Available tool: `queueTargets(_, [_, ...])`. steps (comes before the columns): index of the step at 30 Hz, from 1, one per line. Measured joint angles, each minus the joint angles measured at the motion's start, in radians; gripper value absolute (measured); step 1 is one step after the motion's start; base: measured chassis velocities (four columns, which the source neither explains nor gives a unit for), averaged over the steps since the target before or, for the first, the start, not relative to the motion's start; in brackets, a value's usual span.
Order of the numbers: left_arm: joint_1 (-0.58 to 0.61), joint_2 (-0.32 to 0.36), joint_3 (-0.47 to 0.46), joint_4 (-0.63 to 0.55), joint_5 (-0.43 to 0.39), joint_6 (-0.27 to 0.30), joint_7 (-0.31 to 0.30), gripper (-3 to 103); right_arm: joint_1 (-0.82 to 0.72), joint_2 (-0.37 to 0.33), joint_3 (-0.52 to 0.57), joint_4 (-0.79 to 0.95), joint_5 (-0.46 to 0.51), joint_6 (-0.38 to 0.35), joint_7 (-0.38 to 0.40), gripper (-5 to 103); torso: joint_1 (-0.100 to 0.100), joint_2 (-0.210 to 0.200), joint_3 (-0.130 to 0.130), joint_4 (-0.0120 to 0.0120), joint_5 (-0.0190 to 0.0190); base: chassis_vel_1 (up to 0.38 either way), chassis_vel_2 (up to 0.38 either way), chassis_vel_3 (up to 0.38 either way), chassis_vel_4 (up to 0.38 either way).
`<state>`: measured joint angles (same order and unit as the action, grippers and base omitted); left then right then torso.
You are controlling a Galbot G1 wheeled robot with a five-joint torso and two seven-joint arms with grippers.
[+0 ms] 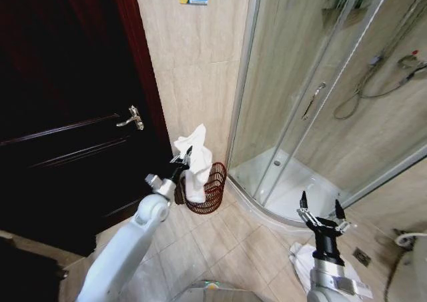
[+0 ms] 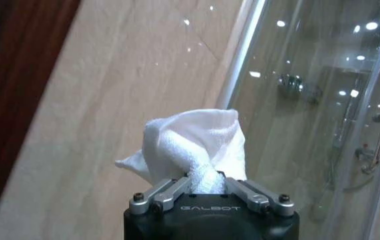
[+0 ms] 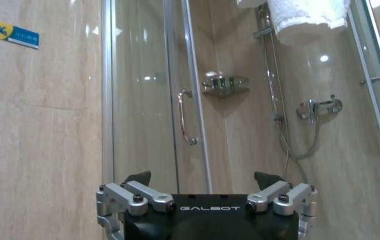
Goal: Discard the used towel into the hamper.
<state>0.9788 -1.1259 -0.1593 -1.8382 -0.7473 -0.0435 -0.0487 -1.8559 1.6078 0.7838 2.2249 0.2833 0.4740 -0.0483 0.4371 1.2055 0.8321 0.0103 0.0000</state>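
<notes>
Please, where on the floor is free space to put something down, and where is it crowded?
Free: the bare floor tiles between the hamper, the shower base and the white cloth by the right gripper. Crowded: the corner by the door, where the left gripper holds the towel over the hamper.

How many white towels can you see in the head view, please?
2: one towel hangs from the left gripper, its fingers shut on it, over the hamper; another towel lies on the floor behind the right gripper, whose fingers are open.
</notes>
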Motion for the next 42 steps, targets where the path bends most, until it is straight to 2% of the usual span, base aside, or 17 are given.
queueTargets(3, [-0.044,-0.033,0.033,0.044,0.000,0.001,-0.001,8,-0.023,0.000,0.010,0.043,0.004,-0.003,0.002,100,0.000,0.000,0.000,0.0002,0.0000,0.000,0.000,0.000,0.000])
queueTargets(8, [-0.112,-0.046,0.074,0.112,0.008,-0.003,-0.002,8,-0.040,0.001,0.002,0.075,0.003,-0.001,0.001,100,0.000,0.000,0.000,0.0002,0.0000,0.000,0.000,0.000,0.000])
queueTargets(12, [-0.185,-0.056,0.115,0.253,0.033,-0.065,-0.002,8,-0.043,0.002,-0.002,0.074,0.003,0.013,0.001,100,0.000,0.000,0.000,0.0003,0.0000,0.000,0.000,0.000,0.000])
queueTargets(22, [-0.303,-0.072,0.190,0.442,0.043,-0.129,-0.004,8,-0.056,0.001,-0.002,0.073,0.019,0.039,0.003,100,0.000,0.000,0.000,0.0002,0.0000,0.000,0.000,0.000,0.000])
queueTargets(31, [-0.443,-0.074,0.285,0.554,0.004,-0.151,-0.004,8,-0.038,0.001,-0.001,0.045,0.038,0.064,-0.008,100,0.000,0.000,0.000,0.0001,0.0001,0.000,0.000,0.000,0.000])
queueTargets(42, [-0.544,-0.106,0.330,0.630,-0.017,-0.177,0.016,8,-0.040,0.000,0.000,0.041,0.064,0.074,-0.005,100,0.000,0.000,0.000,0.0001,0.0001,0.000,0.000,0.000,0.000])
